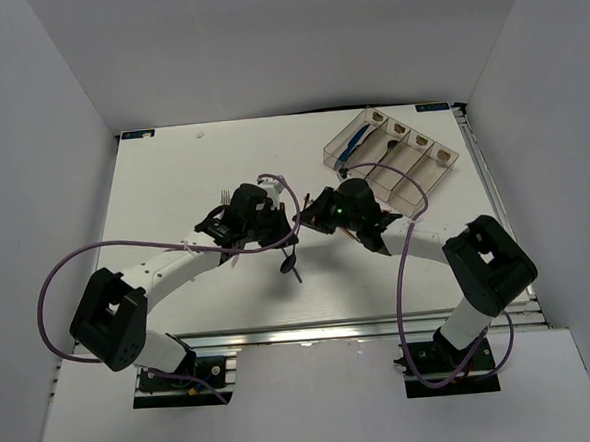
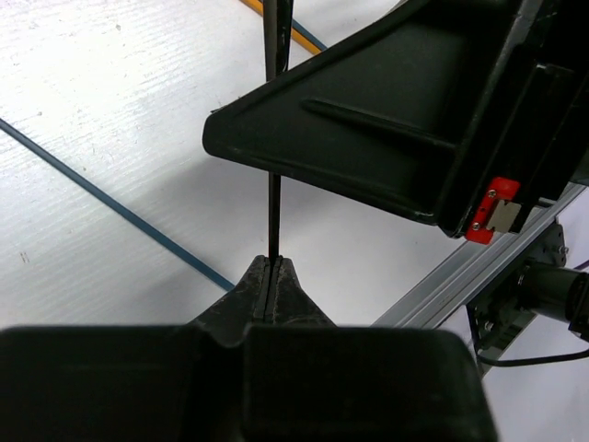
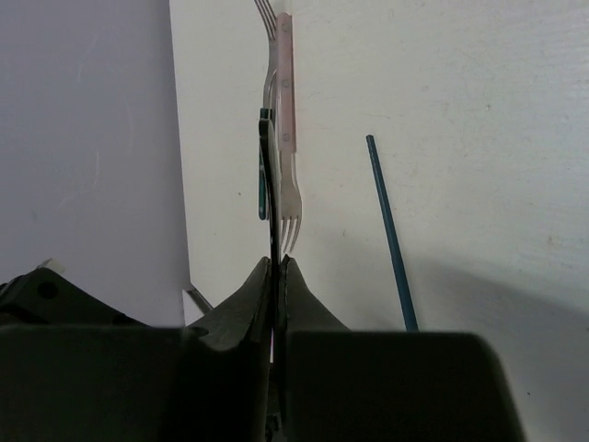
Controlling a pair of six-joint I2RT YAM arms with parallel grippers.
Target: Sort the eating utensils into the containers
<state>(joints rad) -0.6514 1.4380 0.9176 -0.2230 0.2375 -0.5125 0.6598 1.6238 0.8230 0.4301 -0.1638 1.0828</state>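
Black-fingered left gripper (image 2: 273, 265) has its jaws clamped on a thin dark utensil (image 2: 273, 212) over the table (image 1: 173, 188) centre, the right gripper (image 3: 276, 265) just beside it grips a slim dark handle (image 3: 267, 175), a blue chopstick (image 3: 388, 230) lies near, and the containers (image 1: 391, 160) sit far right

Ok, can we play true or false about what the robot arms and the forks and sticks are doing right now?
1. The left gripper is shut on a black spoon's handle, and the right gripper is shut on a thin dark utensil. True.
2. The clear container sits on the left arm's side. False: it is at the far right of the table.
3. A fork lies on the table beyond the right gripper. True.
4. Every bin is empty. False: the end bin holds a blue thing.
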